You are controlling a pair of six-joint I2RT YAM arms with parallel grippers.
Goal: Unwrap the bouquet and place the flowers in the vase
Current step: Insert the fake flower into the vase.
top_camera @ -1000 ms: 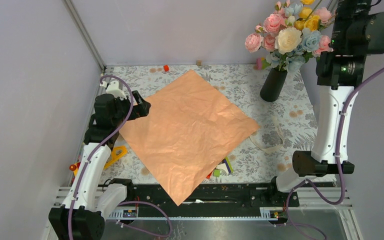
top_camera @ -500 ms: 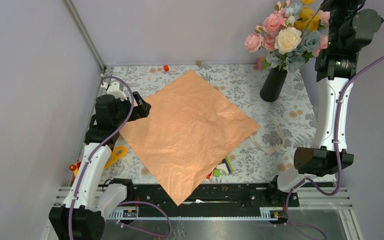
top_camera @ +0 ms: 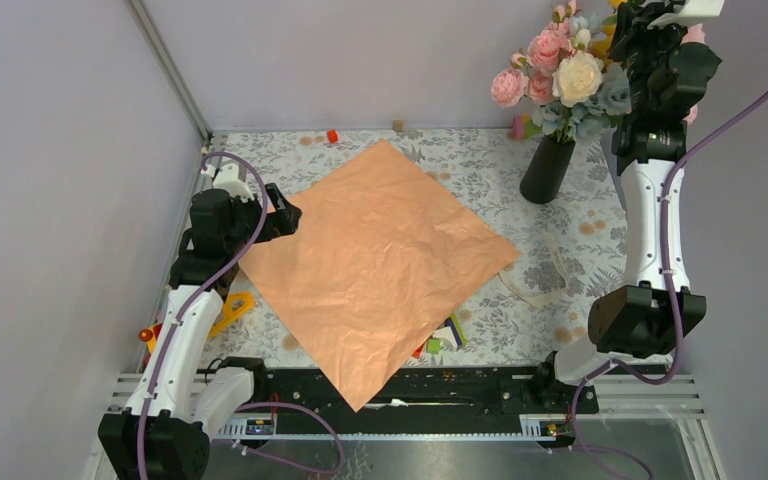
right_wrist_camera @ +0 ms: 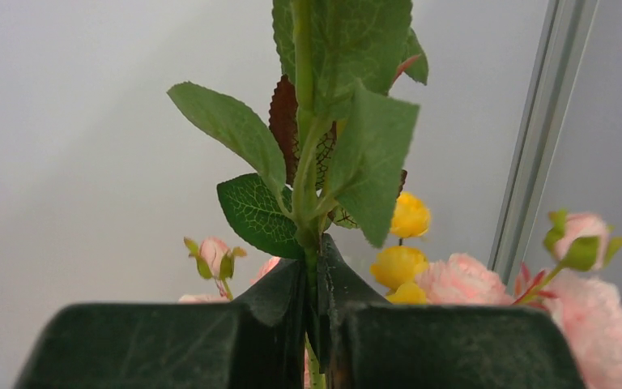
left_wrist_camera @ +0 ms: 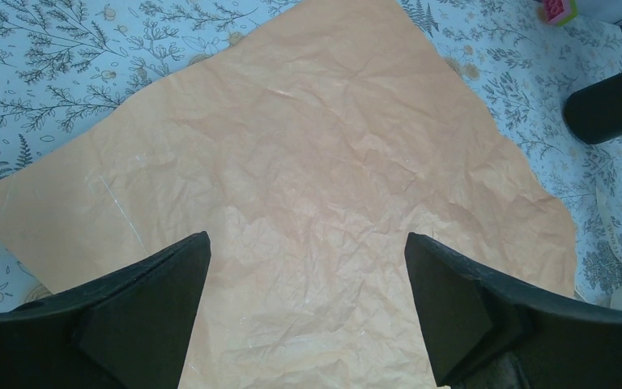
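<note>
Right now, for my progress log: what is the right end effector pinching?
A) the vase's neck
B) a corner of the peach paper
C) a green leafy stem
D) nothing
C: the right wrist view shows the right end effector shut on a green leafy stem among the flowers.

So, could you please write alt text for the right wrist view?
The right gripper is shut on a thin green leafy stem, seen close up against a pale wall. Behind its black fingers sit blurred yellow and pink artificial flowers.
</note>
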